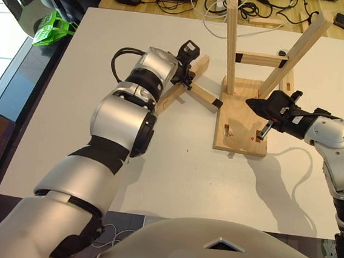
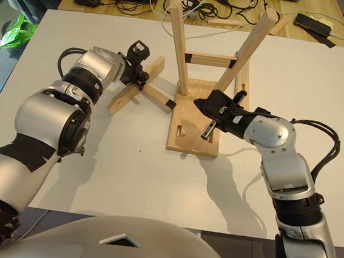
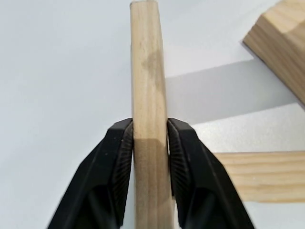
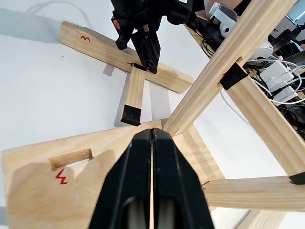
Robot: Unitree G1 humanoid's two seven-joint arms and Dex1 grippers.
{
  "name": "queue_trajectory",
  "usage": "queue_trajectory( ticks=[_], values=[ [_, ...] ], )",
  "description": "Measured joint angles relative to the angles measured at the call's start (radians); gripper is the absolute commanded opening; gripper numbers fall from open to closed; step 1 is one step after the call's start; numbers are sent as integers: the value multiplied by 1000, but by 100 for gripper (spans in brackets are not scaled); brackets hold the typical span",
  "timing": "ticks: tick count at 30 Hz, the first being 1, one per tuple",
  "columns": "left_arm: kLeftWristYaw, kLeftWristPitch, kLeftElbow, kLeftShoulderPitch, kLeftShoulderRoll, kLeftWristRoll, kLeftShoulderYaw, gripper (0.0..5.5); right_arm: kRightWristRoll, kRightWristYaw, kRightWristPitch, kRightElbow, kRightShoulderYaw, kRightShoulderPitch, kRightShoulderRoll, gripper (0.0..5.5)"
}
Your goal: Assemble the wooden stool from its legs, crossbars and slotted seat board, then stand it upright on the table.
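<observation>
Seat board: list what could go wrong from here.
The right gripper, shut, is close beside the tilted leg where it enters the seat board; a nudge could lever that leg from its slot. The left gripper pinches the loose leg-and-crossbar piece by a narrow edge, so it might swivel when lifted.

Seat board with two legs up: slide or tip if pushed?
Seat board lies flat, so a low push probably slides it. The legs stand tall, one leaning, so a high push may tip it. Looks stiff.
</observation>
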Motion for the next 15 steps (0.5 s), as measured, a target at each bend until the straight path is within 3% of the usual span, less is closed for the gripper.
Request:
queue_trajectory(
  ticks=[15],
  values=[
    [169,-63,-8,-83,111,-144,199,97,1,-19,4,-19,-24,22,5,0]
  ],
)
